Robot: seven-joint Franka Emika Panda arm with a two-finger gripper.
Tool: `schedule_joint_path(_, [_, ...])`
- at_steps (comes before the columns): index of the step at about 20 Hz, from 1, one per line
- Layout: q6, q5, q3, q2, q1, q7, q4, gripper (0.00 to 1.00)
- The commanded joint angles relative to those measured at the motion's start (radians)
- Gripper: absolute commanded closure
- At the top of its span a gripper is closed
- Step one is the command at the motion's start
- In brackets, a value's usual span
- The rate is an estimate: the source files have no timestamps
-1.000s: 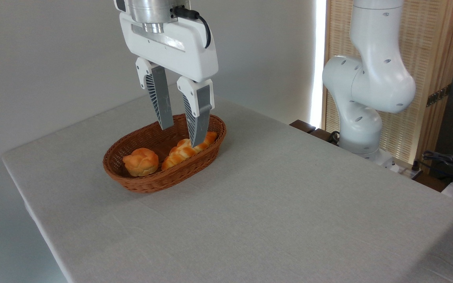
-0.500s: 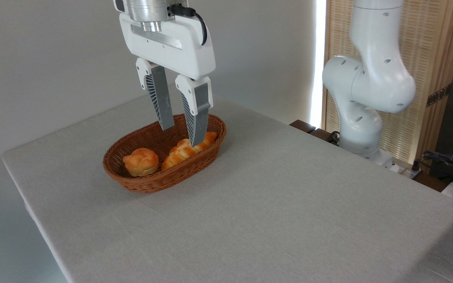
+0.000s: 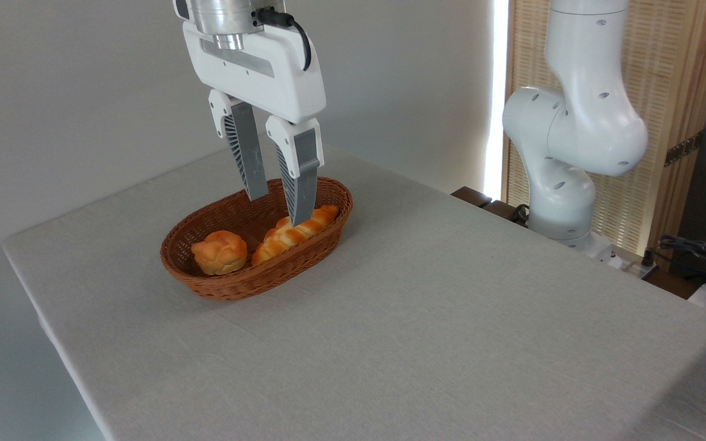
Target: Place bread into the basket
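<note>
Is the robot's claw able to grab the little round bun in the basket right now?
Probably yes. The round bun lies uncovered in the basket, beside the braided bread. The open gripper hangs over the braided bread, with nothing between it and the bun.

Bread (image 3: 295,233) in basket (image 3: 230,283), seemingly released

The bread (image 3: 295,233) is golden-orange with paler creases in a braided pattern. The bun (image 3: 219,251) is orange with lighter knotted folds. The basket (image 3: 249,282) is brown woven wicker. The pincer (image 3: 277,209) is white with grey ribbed fingers (image 3: 301,184). The desk (image 3: 426,318) is pale grey cloth.
</note>
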Motion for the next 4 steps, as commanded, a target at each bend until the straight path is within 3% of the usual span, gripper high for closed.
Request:
schedule_joint_path(1, [-0.033,0.011,-0.014,0.014,0.007,0.017,0.024,0.0])
schedule_joint_path(4, [-0.033,0.011,-0.017,0.014,0.007,0.018,0.026,0.0])
